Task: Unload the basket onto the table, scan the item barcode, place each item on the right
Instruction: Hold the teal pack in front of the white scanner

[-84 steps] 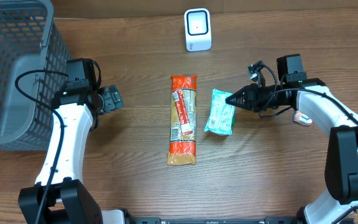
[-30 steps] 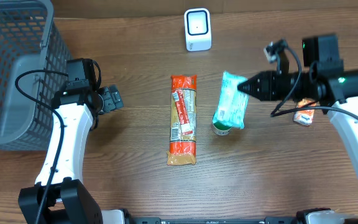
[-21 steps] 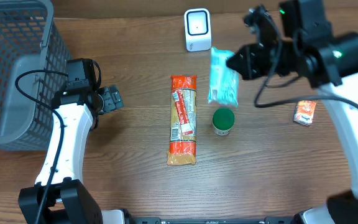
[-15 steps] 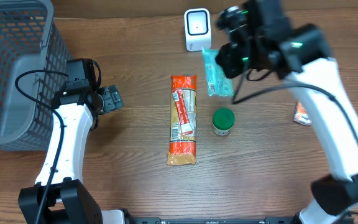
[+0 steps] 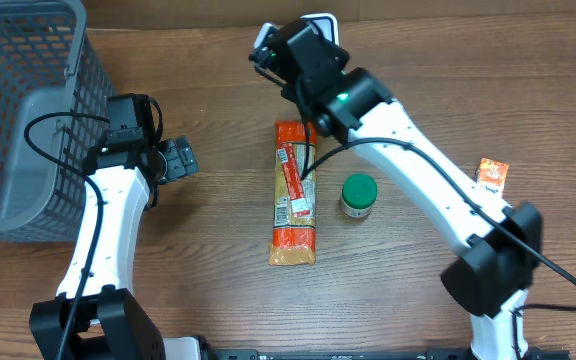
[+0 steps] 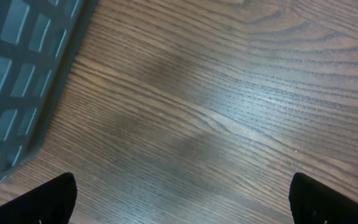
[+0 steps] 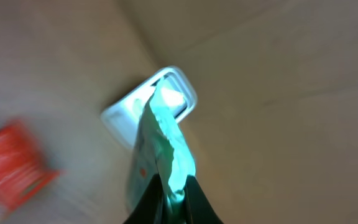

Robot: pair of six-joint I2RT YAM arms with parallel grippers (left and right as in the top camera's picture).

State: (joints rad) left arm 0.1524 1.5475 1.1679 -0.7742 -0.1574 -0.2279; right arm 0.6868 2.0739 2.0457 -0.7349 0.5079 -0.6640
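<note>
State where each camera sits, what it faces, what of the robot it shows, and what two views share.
Overhead: above the wooden table, looking down; both arms show, the right over the white box scanner.
Left wrist: on the left arm, facing bare wood and the grey mesh basket; open fingers at bottom corners.
Right wrist: faces the scanner past a teal foil packet pinched in its shut fingers.
Shared: overhead and right wrist both show the scanner.

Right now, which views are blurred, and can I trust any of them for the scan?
Right wrist: motion-blurred, the red pack smeared, the packet and scanner soft-edged. Overhead: table sharp and evenly lit, the jar crisp, but the moving right arm is blurred and hides most of the scanner. Left wrist: sharp grain on the table, faint soft shadows.
</note>
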